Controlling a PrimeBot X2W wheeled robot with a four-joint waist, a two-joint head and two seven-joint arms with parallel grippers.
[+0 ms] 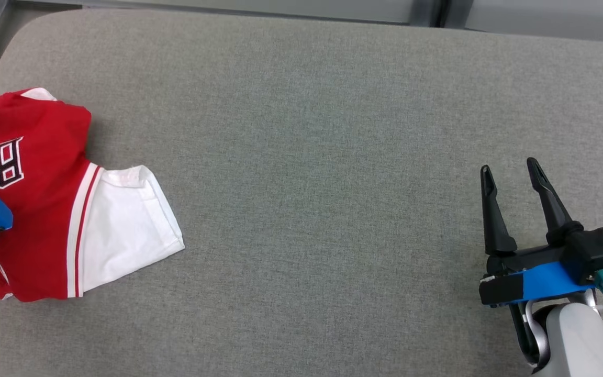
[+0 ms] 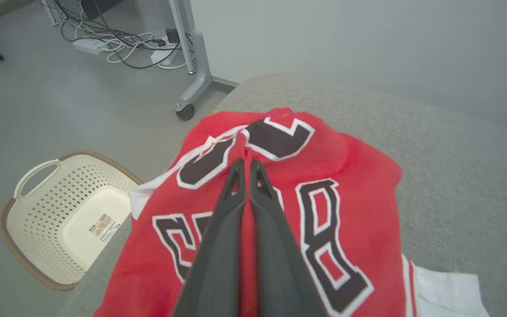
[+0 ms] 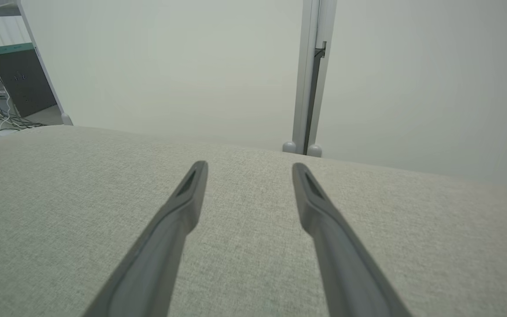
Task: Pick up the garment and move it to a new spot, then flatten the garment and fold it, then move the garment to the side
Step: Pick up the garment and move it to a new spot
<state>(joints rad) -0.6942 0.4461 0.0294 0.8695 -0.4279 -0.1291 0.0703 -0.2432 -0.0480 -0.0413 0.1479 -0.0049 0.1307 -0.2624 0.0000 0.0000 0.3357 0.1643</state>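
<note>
Two grippers: the left gripper pinches the red garment at the surface's left edge; the right gripper stands spread wide near the right edge.

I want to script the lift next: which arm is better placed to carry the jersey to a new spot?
Left. The left gripper is shut on the red jersey, pinching its bunched fabric; the right gripper stands open over the grey cushion, far from it.

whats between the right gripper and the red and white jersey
The stretch is bare: in the head view, plain grey woven fabric surface runs from the red and white jersey with black lettering to the open right gripper.
</note>
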